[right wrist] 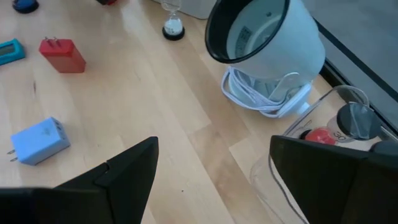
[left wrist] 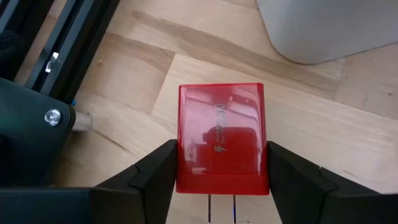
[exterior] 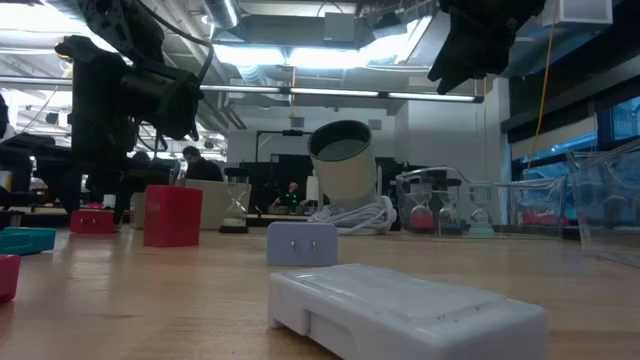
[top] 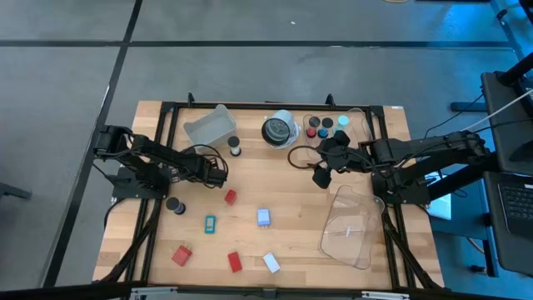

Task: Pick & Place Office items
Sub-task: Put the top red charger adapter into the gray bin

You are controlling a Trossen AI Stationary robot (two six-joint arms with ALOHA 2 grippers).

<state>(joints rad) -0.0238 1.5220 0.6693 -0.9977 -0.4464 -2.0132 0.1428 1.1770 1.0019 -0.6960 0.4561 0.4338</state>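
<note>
My left gripper [top: 218, 172] [left wrist: 221, 163] hangs above the table's left half, shut on a red block [left wrist: 221, 134]; in the high view the gripper hides that block. My right gripper [top: 323, 171] [right wrist: 211, 180] is open and raised, near the white-and-black round object [top: 279, 130]. Flat on the wood lie a red block [top: 230, 197], a teal block [top: 210, 223], a pale-blue block [top: 263, 217], two more red blocks [top: 181, 254] [top: 235, 262] and a white block [top: 271, 262]; a dark-capped hourglass stands there too. Several hourglasses with coloured ends [top: 321, 127] sit in the far-right tray. My left gripper pinches the red block by its two narrow sides [left wrist: 183, 149], one finger [left wrist: 158, 171] on each, coming from above and pointing down. The block rests on the wood. Its broad printed face shows, and its metal prongs [left wrist: 222, 208] point back toward the wrist.
A grey bin [top: 208, 127] stands at the far left with a small hourglass [top: 235, 147] beside it. A clear tray [top: 350, 225] lies at the right. A white cable [right wrist: 267, 99] coils under the round object. Black frame rails [top: 162, 142] border the table.
</note>
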